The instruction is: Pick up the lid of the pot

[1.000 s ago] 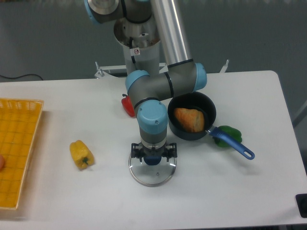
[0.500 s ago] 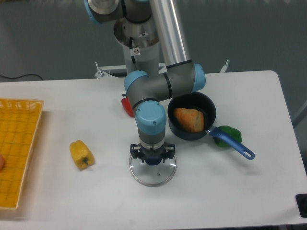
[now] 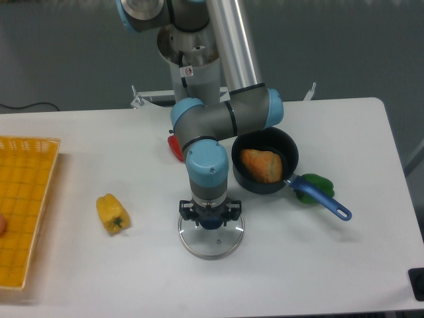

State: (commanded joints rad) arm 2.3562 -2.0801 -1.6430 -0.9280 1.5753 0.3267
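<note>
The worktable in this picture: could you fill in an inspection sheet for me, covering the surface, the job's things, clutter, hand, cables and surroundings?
Surface: white tabletop, with several items on it.
Job's things: clear lid with a dark knob, beneath the hand.
Clutter: black pan with a blue handle, a brown item inside; yellow item, red item, green item; orange crate at the left edge.
Hand: at the knob, pointing down; it is closing on the knob.
Cables: one dark cable, behind the table on the left.
Surroundings: dark grey background.
</note>
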